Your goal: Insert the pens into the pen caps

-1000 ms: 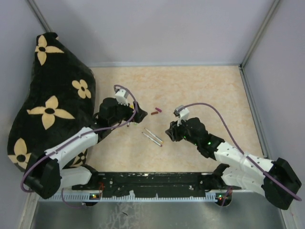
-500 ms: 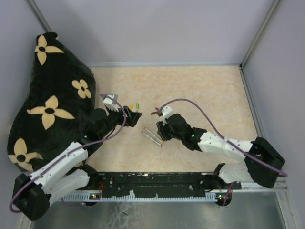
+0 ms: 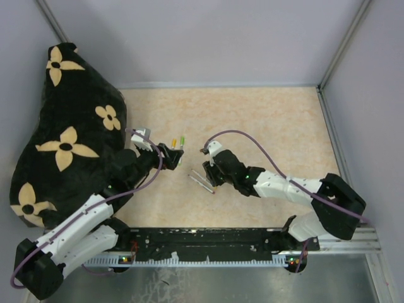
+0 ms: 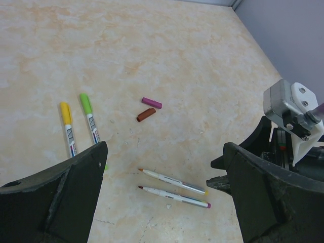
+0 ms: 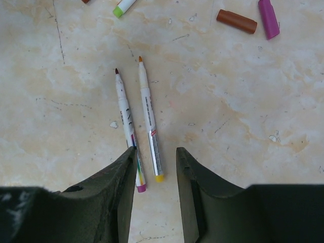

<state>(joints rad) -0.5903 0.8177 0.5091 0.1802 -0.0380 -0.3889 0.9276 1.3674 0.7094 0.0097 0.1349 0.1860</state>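
Two uncapped white pens lie side by side: one with an orange tip and yellow end [image 5: 150, 121], one with a dark red tip and magenta end [image 5: 126, 121]. They also show in the top view [image 3: 201, 180]. My right gripper [image 5: 156, 152] is open, its jaws standing either side of the yellow-ended pen's back end. A dark red cap [image 5: 237, 21] and a magenta cap [image 5: 268, 11] lie loose beyond. A yellow-capped pen [image 4: 67, 129] and a green-capped pen [image 4: 90, 121] lie to the left. My left gripper [image 4: 167, 202] is open and empty above the table.
A black bag with cream flowers [image 3: 63, 132] fills the left side next to my left arm. Grey walls [image 3: 221, 38] close in the beige table [image 3: 265, 113] at the back and sides. My right wrist housing [image 4: 293, 116] shows close to the left gripper.
My right gripper has moved left and down onto the two uncapped pens. My left gripper has swung back, uncovering the yellow- and green-capped pens.
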